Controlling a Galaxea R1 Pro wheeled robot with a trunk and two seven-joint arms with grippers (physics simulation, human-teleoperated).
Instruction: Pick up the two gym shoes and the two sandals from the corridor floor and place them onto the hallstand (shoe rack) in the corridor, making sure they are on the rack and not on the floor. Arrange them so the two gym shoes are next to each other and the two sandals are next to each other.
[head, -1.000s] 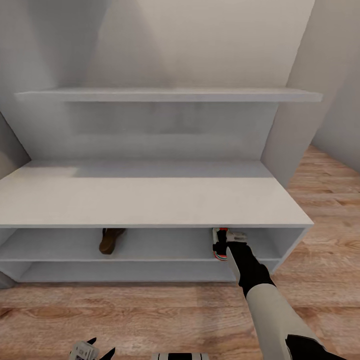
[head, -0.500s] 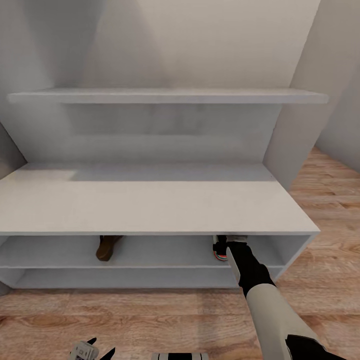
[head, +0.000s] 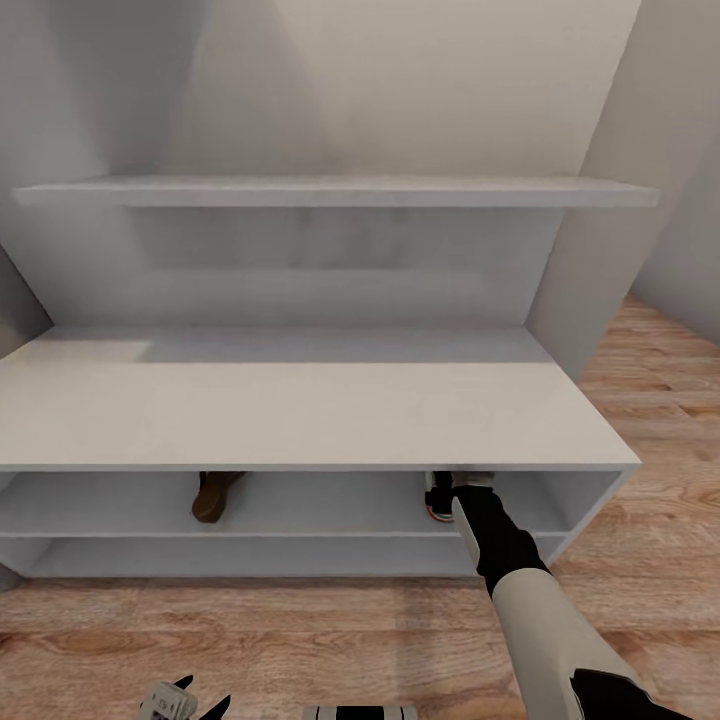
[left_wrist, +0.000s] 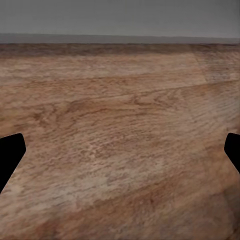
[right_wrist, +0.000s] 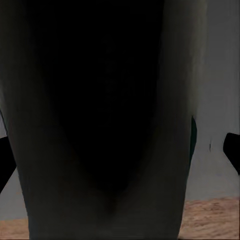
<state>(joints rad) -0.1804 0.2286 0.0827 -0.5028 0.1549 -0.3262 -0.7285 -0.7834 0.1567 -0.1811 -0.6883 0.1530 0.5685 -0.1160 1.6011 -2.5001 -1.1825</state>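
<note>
The hallstand (head: 300, 400) stands straight ahead, a low white bench with two open shelf levels and a wall shelf above. On its upper shelf level a brown sandal (head: 212, 496) lies at the left. A gym shoe (head: 436, 497) sits at the right, just under the bench top. My right gripper (head: 462, 485) reaches into that shelf at the shoe. In the right wrist view the gym shoe's dark inside (right_wrist: 110, 125) sits close up between the wide-spread fingertips (right_wrist: 234, 155), so this gripper is open. My left gripper (head: 195, 702) hangs open over the corridor floor (left_wrist: 120, 100).
A grey wall panel (head: 590, 250) flanks the hallstand on the right, with wood floor (head: 660, 400) beyond it. The lower shelf level (head: 250, 548) holds nothing that I can see. Plank floor (head: 300, 630) runs between me and the rack.
The head view has shifted slightly toward the rack. My right arm has pushed a little deeper into the shelf, and less of the gym shoe shows under the bench top.
</note>
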